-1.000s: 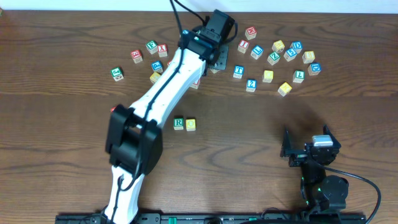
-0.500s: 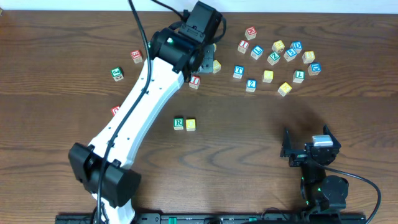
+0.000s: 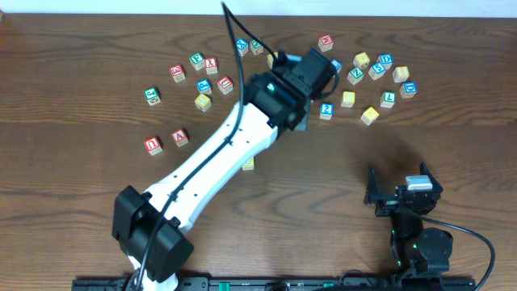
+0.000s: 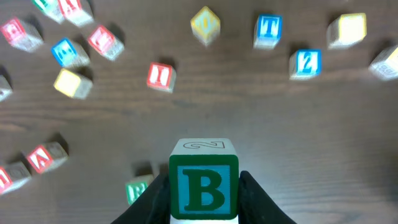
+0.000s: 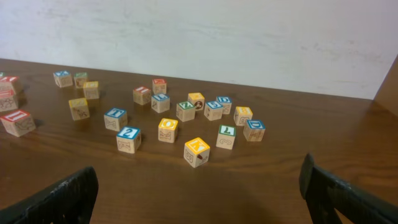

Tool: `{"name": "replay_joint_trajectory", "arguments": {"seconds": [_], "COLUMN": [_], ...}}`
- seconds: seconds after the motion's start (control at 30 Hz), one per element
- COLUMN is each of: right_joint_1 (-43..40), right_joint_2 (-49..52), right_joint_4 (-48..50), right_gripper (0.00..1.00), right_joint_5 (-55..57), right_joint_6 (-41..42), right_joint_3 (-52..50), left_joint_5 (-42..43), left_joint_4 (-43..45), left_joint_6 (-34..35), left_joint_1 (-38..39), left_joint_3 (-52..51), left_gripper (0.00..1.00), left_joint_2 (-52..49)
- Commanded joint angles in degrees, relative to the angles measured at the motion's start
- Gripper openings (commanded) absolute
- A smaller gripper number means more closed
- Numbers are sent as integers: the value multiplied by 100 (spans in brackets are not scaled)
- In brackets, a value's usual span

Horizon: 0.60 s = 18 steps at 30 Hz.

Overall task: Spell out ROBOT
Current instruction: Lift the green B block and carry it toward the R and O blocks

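Nearest the desk's (image 3: 81, 202) front edge, the right claw (image 3: 401, 194) rests spread wide and empty, seemingly parked clear. Further in lies a yellow cube (image 3: 248, 164), apparently part of the word row. The left claw (image 4: 203, 198) is clenched on the B cube (image 4: 203, 186), held above the wood, probably for carrying there. Farthest, the T cube (image 4: 268, 31) sits among loose ones.

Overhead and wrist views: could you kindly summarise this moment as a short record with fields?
Left gripper: shut on the B cube, apparently lifted
Right gripper: open, empty, raised over the table
T cube: blue border, lying among loose cubes
Yellow cube: near the table's middle, beside the left arm
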State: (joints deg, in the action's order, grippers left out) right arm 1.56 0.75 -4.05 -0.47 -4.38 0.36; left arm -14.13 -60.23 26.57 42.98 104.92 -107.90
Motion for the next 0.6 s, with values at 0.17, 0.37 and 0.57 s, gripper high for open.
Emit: {"name": "replay_joint_trajectory", "arguments": {"seconds": [0.17,0.37,0.57], "right_joint_1": [-39,-39,-39], "right_joint_2": [0,0,0], "right_joint_4": [-26,-26,-26], "right_gripper": [99,99,99], "right_joint_5": [-33,-33,-31], "right_joint_6": [68,68,68], "right_joint_3": [-4,-4,-4], "left_joint_5": [-66,361,363], "left_joint_4": [555,1054,1478], "left_joint_6": [426,564,807], "left_joint_1": [138,234,586], "left_joint_3": [-1274,-1886,-2406], "left_gripper": [8,8,8], "left_joint_2": [22,59,240]}}
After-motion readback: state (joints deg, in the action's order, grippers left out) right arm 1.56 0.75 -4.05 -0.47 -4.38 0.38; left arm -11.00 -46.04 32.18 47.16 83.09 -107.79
